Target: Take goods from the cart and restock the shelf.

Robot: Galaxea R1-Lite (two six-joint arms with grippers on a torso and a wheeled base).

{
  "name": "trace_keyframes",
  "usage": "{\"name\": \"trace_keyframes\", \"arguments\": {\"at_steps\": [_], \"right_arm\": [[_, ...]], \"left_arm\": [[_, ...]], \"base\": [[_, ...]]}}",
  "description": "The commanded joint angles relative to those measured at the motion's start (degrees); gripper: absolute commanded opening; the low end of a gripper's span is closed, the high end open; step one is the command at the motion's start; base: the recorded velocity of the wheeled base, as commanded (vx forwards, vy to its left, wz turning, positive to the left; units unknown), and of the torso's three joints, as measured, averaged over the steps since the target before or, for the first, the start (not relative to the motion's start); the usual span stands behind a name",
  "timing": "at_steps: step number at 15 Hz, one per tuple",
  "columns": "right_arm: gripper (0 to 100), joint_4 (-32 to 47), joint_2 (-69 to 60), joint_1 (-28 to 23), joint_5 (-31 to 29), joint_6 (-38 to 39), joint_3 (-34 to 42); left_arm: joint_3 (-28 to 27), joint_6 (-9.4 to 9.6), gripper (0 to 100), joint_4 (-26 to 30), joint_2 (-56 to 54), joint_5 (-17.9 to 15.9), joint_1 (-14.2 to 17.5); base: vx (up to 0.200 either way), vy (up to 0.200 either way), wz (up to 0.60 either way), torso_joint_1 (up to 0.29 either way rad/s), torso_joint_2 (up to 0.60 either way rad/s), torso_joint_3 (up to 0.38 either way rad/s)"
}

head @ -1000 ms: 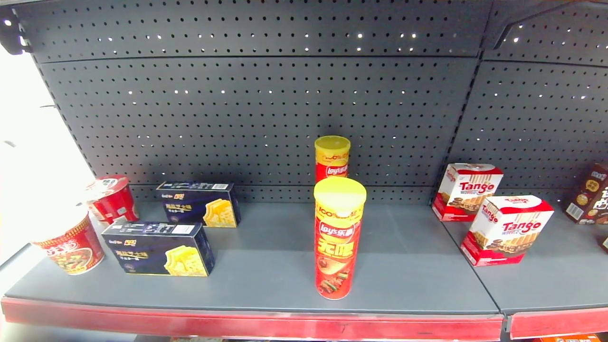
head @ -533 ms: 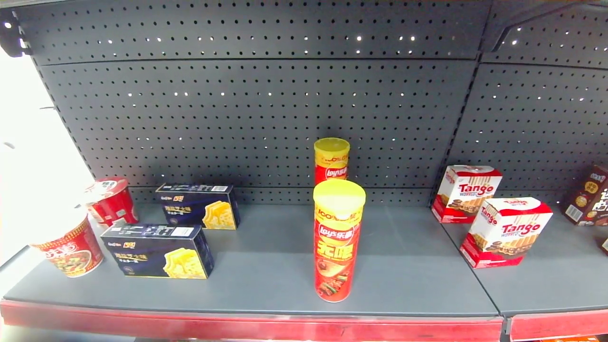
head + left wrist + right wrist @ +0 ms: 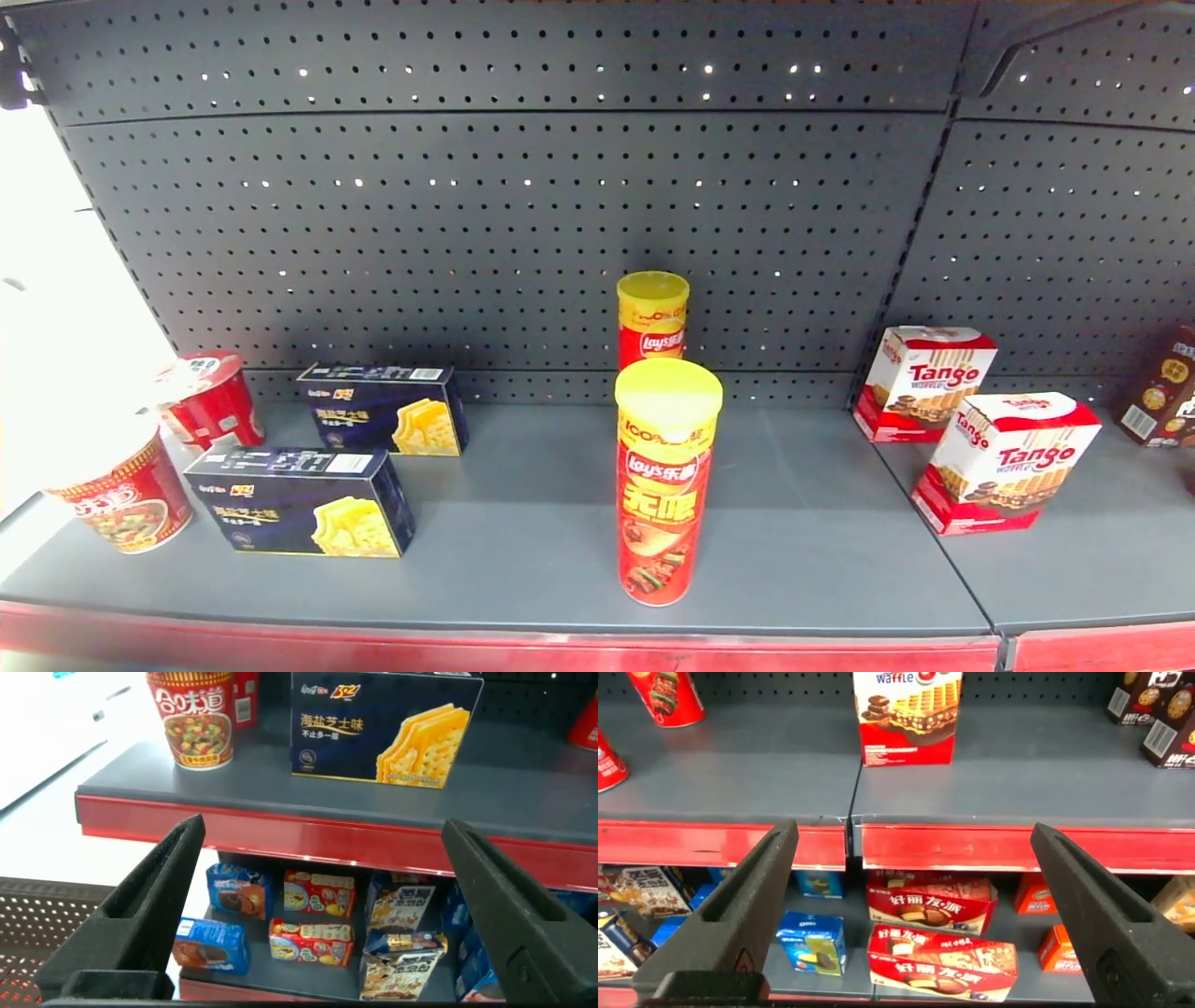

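The head camera looks down on the shelf [image 3: 523, 523] from close. Both wrist cameras sit lower, facing its red edge [image 3: 280, 821].

At the right edge of the frame a brown box [image 3: 1160, 390] is cut off, and the rear chip can [image 3: 652, 317] is half hidden behind the front can [image 3: 665, 485].

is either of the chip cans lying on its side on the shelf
No, the front chip can and the rear chip can both stand upright on the shelf, one behind the other.
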Motion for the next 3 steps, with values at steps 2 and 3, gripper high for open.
{"name": "trace_keyframes", "arguments": {"at_steps": [2,3], "right_arm": [[100,0.0,0.1,0.0,0.0,-0.2,0.0],[100,0.0,0.1,0.0,0.1,-0.3,0.0]], "left_arm": [[0.0,0.01,100,-0.1,0.1,0.0,0.0],[0.0,0.01,100,-0.1,0.1,0.0,0.0]], "base": [[0.0,0.0,0.0,0.0,0.0,0.0],[0.0,0.0,0.0,0.0,0.0,0.0]]}}
